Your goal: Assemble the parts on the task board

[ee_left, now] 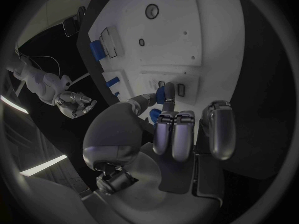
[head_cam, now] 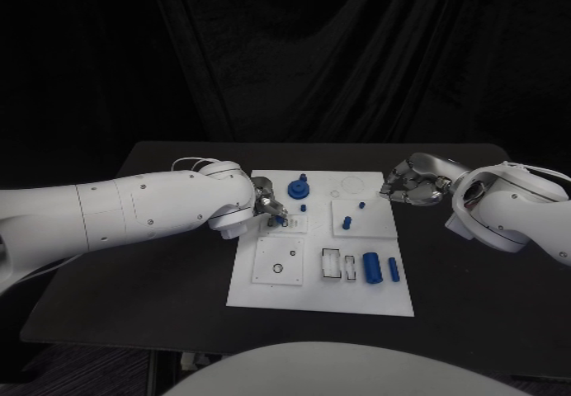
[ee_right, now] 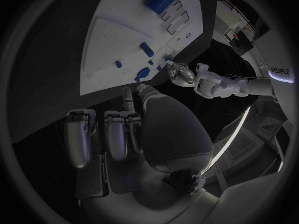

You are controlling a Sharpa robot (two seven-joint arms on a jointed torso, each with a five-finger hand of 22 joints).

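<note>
The white task board (head_cam: pixel 315 285) lies in the middle of the black table. My left hand (head_cam: pixel 266 208) hovers over the board's left half and pinches a small blue part (ee_left: pixel 167 93) between thumb and finger, just above a row of small slots (ee_left: pixel 181 89). My right hand (head_cam: pixel 412 185) hangs at the board's far right corner with its fingers (ee_right: pixel 116 134) curled in and nothing in them. Other blue parts stand or lie on the board: a tall peg (head_cam: pixel 299 189), a short peg (head_cam: pixel 346 221), a thick cylinder (head_cam: pixel 372 266) and a thin bar (head_cam: pixel 394 269).
Two white rectangular pockets (head_cam: pixel 332 262) sit beside the thick cylinder. A square plate with a round hole (head_cam: pixel 279 267) is at the board's near left. Bare black table (head_cam: pixel 143 289) surrounds the board, and a dark curtain hangs behind.
</note>
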